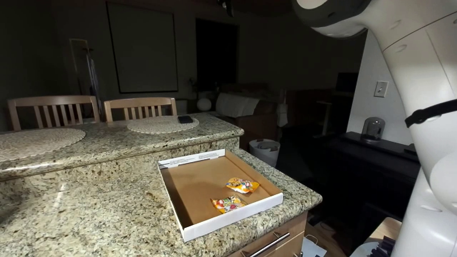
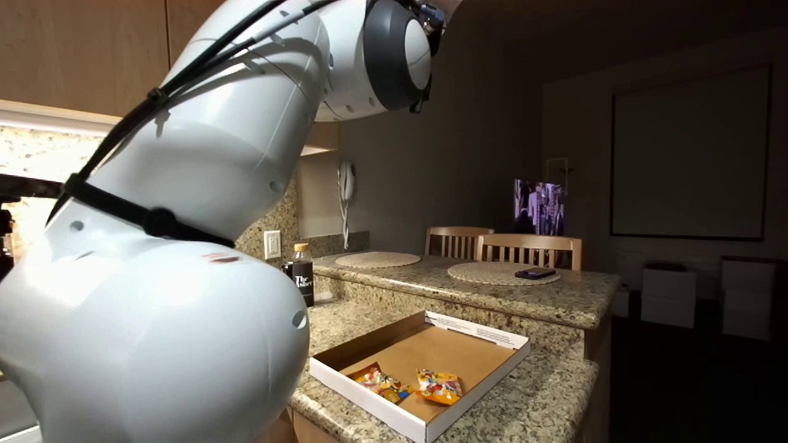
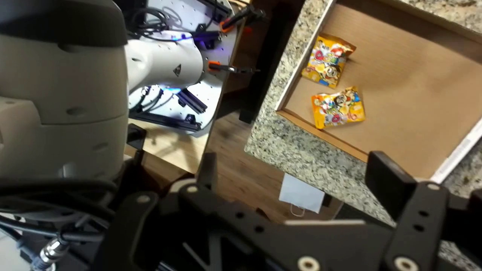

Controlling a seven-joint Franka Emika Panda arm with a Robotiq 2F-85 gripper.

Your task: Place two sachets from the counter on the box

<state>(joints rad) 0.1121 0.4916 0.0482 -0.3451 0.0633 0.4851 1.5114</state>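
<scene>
Both small, flat orange-and-yellow sachets point(image 3: 339, 107) sit in shallow, white-walled brown cardboard box point(image 1: 200, 176) on speckled granite table point(image 1: 100, 214), hemmed in, presumably, against sliding. Jaws spread wide, empty: job looks done from here!

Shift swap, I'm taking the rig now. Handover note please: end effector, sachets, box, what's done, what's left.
End effector: open, holding nothing.
Box: on the counter, open side up.
One sachet and a second sachet: both lying flat on the box's brown floor near one corner, apart from each other.
Done: both sachets are in the box.
Left: no placing, by the look of it; probably just confirm and park.
</scene>
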